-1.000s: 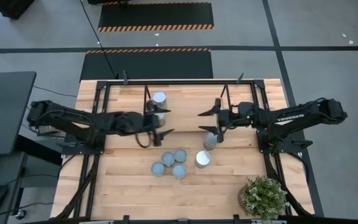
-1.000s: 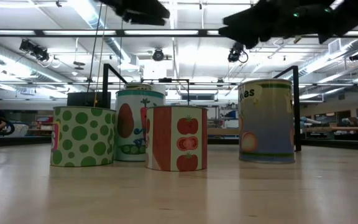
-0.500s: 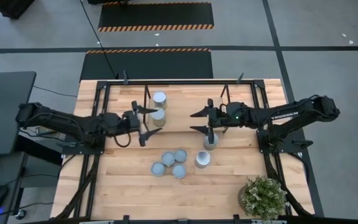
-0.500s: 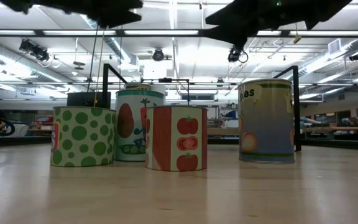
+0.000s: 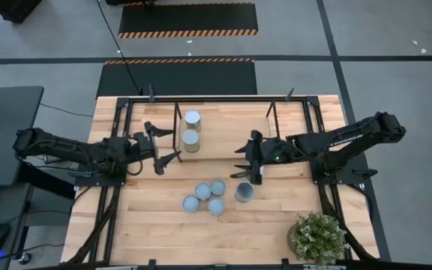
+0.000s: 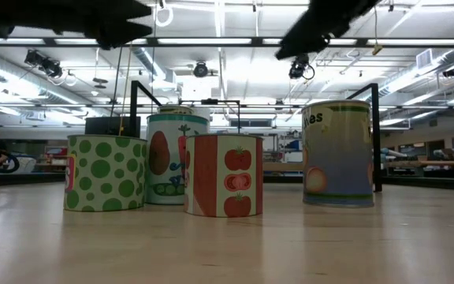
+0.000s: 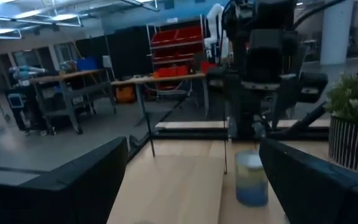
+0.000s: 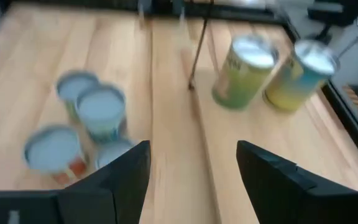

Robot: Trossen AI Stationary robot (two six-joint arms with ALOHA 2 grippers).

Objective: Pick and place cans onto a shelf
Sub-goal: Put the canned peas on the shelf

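Observation:
Two cans [image 5: 192, 118] [image 5: 190, 139] stand upright on the shelf [image 5: 272, 124], beside its left rods. Several cans [image 5: 203, 196] stand clustered on the table nearer the front, with another can [image 5: 244, 192] to their right. My left gripper [image 5: 175, 144] is open and empty, left of the shelf cans. My right gripper [image 5: 235, 162] is open and empty, above the table right of centre. A blue-and-yellow can [image 7: 252, 180] stands below it. The right wrist view shows the cluster [image 8: 101, 109] and both shelf cans [image 8: 244, 71].
A potted plant [image 5: 317, 236] stands at the table's near right corner. Black rails [image 5: 118, 150] run along both table sides. In the low view the cans [image 6: 224, 175] stand in a row on the wood. Bare wood lies near the front edge.
My left gripper has drawn back toward the table's left edge, away from the shelf; the can it stood around stays upright on the shelf. My right gripper has gone toward the table's near edge, tipping downward toward the loose cans.

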